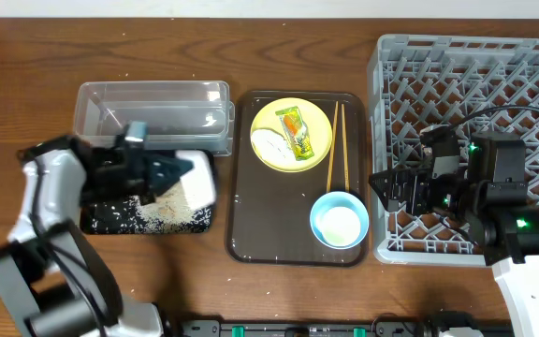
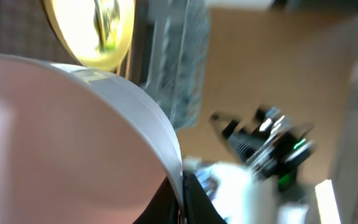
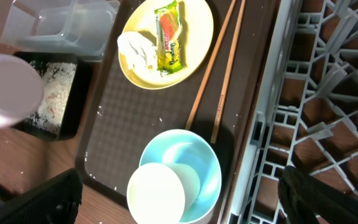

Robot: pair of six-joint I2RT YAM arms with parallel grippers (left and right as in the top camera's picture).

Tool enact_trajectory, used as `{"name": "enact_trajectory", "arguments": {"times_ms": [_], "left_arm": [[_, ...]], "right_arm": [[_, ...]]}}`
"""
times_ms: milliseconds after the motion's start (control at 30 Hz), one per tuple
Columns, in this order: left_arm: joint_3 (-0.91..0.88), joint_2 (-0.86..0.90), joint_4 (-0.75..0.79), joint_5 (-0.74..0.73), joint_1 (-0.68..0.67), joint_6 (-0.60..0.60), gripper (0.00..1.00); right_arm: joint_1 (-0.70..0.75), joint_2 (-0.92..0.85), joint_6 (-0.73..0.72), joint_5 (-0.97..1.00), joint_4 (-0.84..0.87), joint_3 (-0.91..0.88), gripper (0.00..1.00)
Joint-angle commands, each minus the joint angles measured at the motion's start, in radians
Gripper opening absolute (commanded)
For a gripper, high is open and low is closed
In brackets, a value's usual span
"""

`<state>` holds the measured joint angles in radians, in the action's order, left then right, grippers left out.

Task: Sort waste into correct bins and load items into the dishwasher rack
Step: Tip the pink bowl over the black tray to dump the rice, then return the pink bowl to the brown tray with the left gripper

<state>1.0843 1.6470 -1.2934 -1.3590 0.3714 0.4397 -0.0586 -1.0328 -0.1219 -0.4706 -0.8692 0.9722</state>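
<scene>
**Left gripper tips bowl over black bin; right gripper idle, open**

Left gripper [image 1: 178, 168] fingers clamp the rim of the smooth round white bowl [image 1: 197, 183], tilted over the shallow black rectangular bin [image 1: 110, 220] at near left. Loose white-beige rice grains [image 1: 171, 211] lie in that bin. Right gripper [image 1: 386, 190] has its fingers spread wide, holding nothing, at the near-left edge of the grey lattice plastic dishwasher rack [image 1: 494, 84]. On the flat dark-brown tray [image 1: 251, 215]: a round yellow plate [image 1: 271, 117] bearing a crumpled white paper wad [image 1: 271, 144] and a snack wrapper [image 1: 297, 137], thin wooden chopsticks [image 1: 337, 140], and a light-blue bowl [image 1: 324, 208] holding a small white cup [image 1: 341, 226]. A clear plastic tub [image 1: 148, 105] sits far left.
</scene>
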Motion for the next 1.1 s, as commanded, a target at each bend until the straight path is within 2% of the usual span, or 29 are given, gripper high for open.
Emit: {"name": "enact_trajectory", "arguments": {"times_ms": [0, 100, 167, 300, 467, 533, 567, 733, 800, 967, 1067], "left_arm": [[0.033, -0.132, 0.058, 0.181, -0.125, -0.117, 0.06], [0.032, -0.224, 0.216, 0.503, -0.314, -0.392, 0.06], [0.032, -0.255, 0.276, 0.670, -0.439, -0.496, 0.06], [0.032, -0.241, 0.391, 0.941, -0.702, -0.662, 0.06], [0.030, -0.138, 0.460, 1.207, -0.943, -0.800, 0.08], [0.030, -0.098, 0.485, 1.240, -0.991, -0.827, 0.12], [0.030, -0.077, 0.505, 1.241, -1.011, -0.839, 0.17], [0.050, -0.079, 0.529, 1.186, -1.030, -0.887, 0.58], [0.079, -0.097, 0.529, 1.138, -1.029, -0.886, 0.62], [0.114, -0.125, 0.578, 1.041, -1.046, -0.887, 0.65], [0.111, -0.113, 0.597, 1.038, -1.081, -0.880, 0.66]], "right_arm": [[0.007, 0.007, 0.003, 0.003, 0.007, 0.023, 0.99], [0.007, 0.007, 0.003, 0.003, 0.014, 0.023, 0.99], [0.007, 0.007, 0.003, 0.003, 0.013, 0.023, 0.99], [0.007, 0.007, 0.003, 0.003, 0.007, 0.023, 0.99], [0.007, 0.007, 0.003, 0.003, -0.006, 0.023, 0.99], [0.007, 0.007, 0.003, 0.003, -0.008, 0.022, 0.99], [0.007, 0.007, 0.003, 0.003, -0.010, 0.023, 0.99], [0.007, 0.007, 0.004, 0.003, -0.014, 0.023, 0.99], [0.007, 0.007, 0.004, 0.003, -0.013, 0.023, 0.99], [0.007, 0.007, 0.004, 0.003, -0.012, 0.022, 0.99], [0.007, 0.007, 0.004, 0.003, -0.012, 0.022, 0.99]]}}
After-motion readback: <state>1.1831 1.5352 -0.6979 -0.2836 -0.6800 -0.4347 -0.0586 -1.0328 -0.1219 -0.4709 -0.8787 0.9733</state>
